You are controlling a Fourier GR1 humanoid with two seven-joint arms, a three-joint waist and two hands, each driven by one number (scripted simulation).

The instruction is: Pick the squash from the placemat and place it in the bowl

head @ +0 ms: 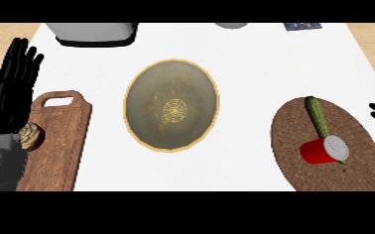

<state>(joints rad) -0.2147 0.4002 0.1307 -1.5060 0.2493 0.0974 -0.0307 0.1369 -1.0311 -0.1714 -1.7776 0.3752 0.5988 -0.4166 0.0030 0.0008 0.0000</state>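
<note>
White worktop [249,54] fills our view. At centre sits the gold-rimmed bowl [173,104]. At four o'clock a round brown placemat [293,129] carries the green squash [316,115], its lower end touching a red can [324,150]. At nine o'clock our left hand [18,87] rests with fingers straight and released, beside a wooden cutting board [58,139]. Only a dark speck of our right hand [372,111] shows at three o'clock; we cannot tell its state.

A slim green squash [317,115] lies on the round brown placemat [293,144] at four o'clock; the gold-rimmed bowl [172,105] sits centre, empty.
</note>
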